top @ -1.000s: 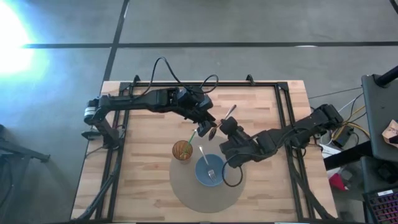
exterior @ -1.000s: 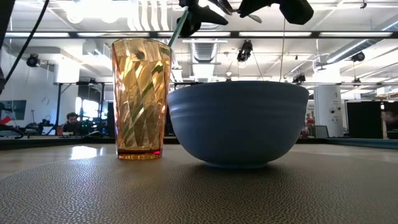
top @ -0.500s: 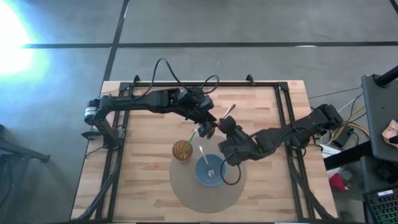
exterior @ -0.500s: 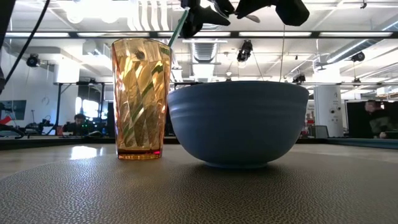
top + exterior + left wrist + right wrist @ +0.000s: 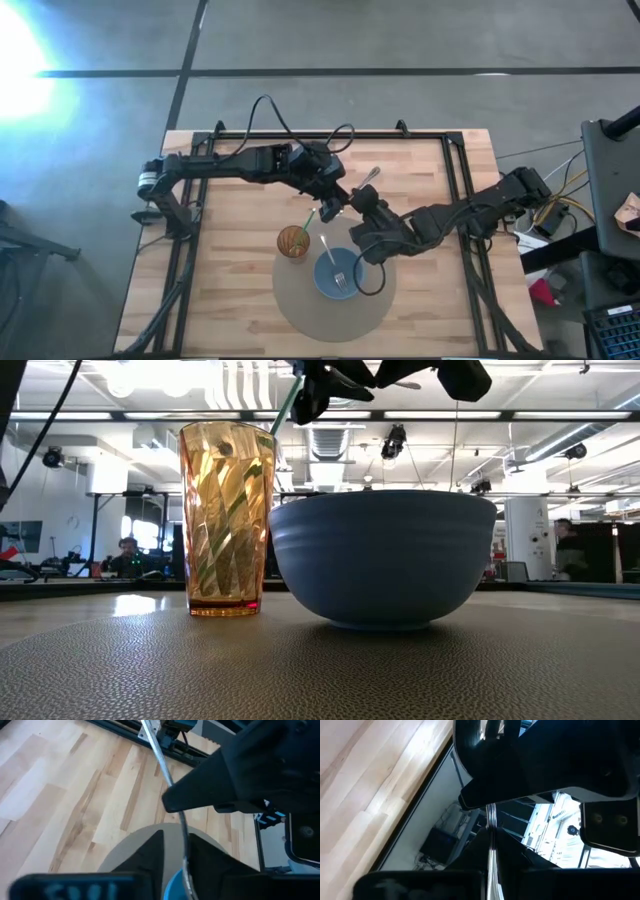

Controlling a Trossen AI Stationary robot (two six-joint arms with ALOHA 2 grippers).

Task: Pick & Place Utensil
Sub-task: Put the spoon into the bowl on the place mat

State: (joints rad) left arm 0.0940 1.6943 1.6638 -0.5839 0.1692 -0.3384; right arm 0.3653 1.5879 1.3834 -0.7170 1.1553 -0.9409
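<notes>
Overhead, lit workshop beyond wood table (image 5: 230, 240).

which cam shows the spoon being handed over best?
High view: only part of the spoon shows, handle end up past both pincers. Left wrist view shows only its handle running between dark fingers. Right wrist view shows a thin strip of handle. Low view shows at most a sliver near the top edge.

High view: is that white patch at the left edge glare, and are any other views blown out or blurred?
High view: yes, strong glare washes out the floor at the upper left; the table stays evenly lit. Low view: the ceiling lights are overexposed, and the cup glows backlit. Left wrist view: the near dark fingers are blurred. Right wrist view: mostly dark silhouette against a bright background.
</notes>
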